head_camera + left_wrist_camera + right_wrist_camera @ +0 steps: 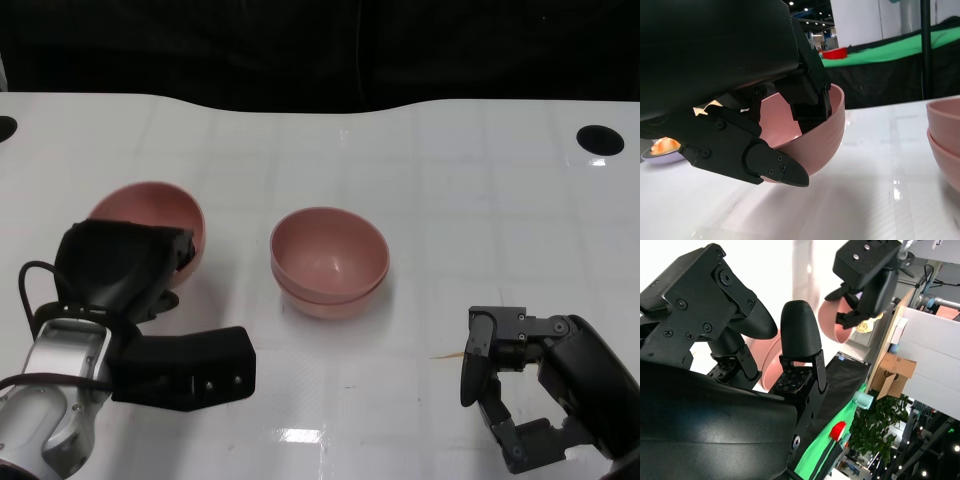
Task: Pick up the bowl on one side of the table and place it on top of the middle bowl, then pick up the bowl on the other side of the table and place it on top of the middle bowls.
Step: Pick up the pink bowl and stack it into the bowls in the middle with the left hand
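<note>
A pink bowl [150,205] at the table's left is gripped by my left hand [125,265], fingers over the rim and inside it. In the left wrist view the bowl [825,135] is tilted, with my left hand [765,140] pinching its wall from inside and below. I cannot tell whether it touches the table. Two pink bowls stand nested as the middle stack [328,262], also at the left wrist view's edge as the stack [946,140]. My right hand [520,385] is at the lower right, fingers apart and empty. Past its fingers [800,335], the right wrist view shows the stack [772,362].
The white table [450,200] has a round black hole [600,139] at the far right and another hole [5,128] at the far left. A dark backdrop runs behind its curved far edge. A small tan mark [447,355] lies near my right hand.
</note>
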You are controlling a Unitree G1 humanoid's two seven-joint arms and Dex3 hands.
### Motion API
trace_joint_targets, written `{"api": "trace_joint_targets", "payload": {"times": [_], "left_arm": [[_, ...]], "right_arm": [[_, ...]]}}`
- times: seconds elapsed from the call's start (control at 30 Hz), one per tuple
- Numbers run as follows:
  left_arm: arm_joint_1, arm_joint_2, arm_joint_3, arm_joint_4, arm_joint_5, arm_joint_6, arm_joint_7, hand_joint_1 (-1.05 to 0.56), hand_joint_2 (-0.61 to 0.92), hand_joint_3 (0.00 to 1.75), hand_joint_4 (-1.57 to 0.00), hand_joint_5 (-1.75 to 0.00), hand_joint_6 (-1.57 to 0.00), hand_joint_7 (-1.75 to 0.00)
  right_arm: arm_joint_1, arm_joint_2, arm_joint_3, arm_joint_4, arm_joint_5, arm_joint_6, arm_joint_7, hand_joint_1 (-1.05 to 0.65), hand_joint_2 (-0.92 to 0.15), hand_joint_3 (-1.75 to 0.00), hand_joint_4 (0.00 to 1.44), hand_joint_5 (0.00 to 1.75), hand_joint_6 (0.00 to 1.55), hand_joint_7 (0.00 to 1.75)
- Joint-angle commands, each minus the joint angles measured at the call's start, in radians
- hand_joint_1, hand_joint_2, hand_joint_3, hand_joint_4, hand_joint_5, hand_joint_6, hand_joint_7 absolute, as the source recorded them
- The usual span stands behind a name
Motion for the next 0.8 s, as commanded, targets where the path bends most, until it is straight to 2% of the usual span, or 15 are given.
{"api": "trace_joint_targets", "payload": {"times": [0.03,0.1,0.3,0.33,0.37,0.43,0.57,0.73,0.77,0.8], "left_arm": [[-0.017,0.025,0.023,-0.064,-0.003,0.012,-0.007,-0.29,0.88,0.02,-0.88,-1.75,-1.07,-0.34],[-0.018,0.036,0.029,-0.1,0.0,0.002,0.002,-0.29,0.81,0.0,-0.91,-1.75,-1.14,-0.23],[-0.035,0.055,0.041,-0.2,-0.005,-0.016,-0.047,-0.28,0.88,0.04,-0.91,-1.75,-1.21,-0.22],[-0.041,0.056,0.043,-0.221,-0.007,-0.022,-0.059,-0.27,0.88,0.12,-0.91,-1.75,-1.15,-0.47],[-0.046,0.056,0.044,-0.251,-0.012,-0.026,-0.083,-0.27,0.85,0.21,-0.92,-1.75,-1.0,-0.83],[-0.051,0.056,0.047,-0.292,-0.034,-0.052,-0.117,-0.27,0.85,0.27,-0.91,-1.75,-0.91,-1.03],[-0.068,0.036,0.037,-0.327,-0.046,-0.088,-0.149,-0.27,0.79,0.33,-0.92,-1.75,-0.85,-1.15],[-0.11,0.012,0.02,-0.285,-0.072,-0.174,-0.14,-0.24,0.74,0.43,-0.9,-1.75,-0.81,-1.3],[-0.123,0.008,0.014,-0.271,-0.082,-0.201,-0.141,-0.24,0.74,0.44,-0.9,-1.75,-0.8,-1.31],[-0.134,0.005,0.008,-0.259,-0.09,-0.227,-0.141,-0.25,0.74,0.41,-0.9,-1.75,-0.85,-1.13]], "right_arm": [[0.008,-0.002,-0.004,-0.019,-0.01,0.019,-0.009,-0.07,-0.24,-1.6,0.92,1.75,0.83,1.5],[0.012,0.002,-0.002,-0.031,-0.006,0.041,-0.01,-0.07,-0.24,-1.6,0.91,1.75,0.83,1.5],[0.006,0.0,0.0,-0.034,-0.023,0.052,-0.01,-0.05,-0.25,-1.62,0.92,1.75,0.84,1.49],[0.004,-0.003,0.0,-0.03,-0.025,0.045,-0.008,-0.05,-0.24,-1.61,0.92,1.75,0.84,1.49],[0.003,-0.004,0.001,-0.027,-0.027,0.042,-0.006,-0.06,-0.24,-1.61,0.92,1.75,0.84,1.49],[0.003,-0.004,0.002,-0.025,-0.029,0.041,-0.006,-0.06,-0.23,-1.62,0.92,1.75,0.84,1.5],[0.006,-0.002,0.003,-0.035,-0.034,0.054,-0.007,-0.06,-0.22,-1.62,0.92,1.75,0.85,1.5],[0.001,-0.007,-0.002,-0.014,-0.03,0.04,0.001,-0.06,-0.23,-1.61,0.91,1.75,0.85,1.49],[0.0,-0.009,-0.003,-0.01,-0.028,0.038,0.003,-0.06,-0.23,-1.61,0.91,1.75,0.85,1.49],[-0.001,-0.01,-0.004,-0.007,-0.027,0.035,0.005,-0.06,-0.22,-1.61,0.92,1.75,0.85,1.49]]}}
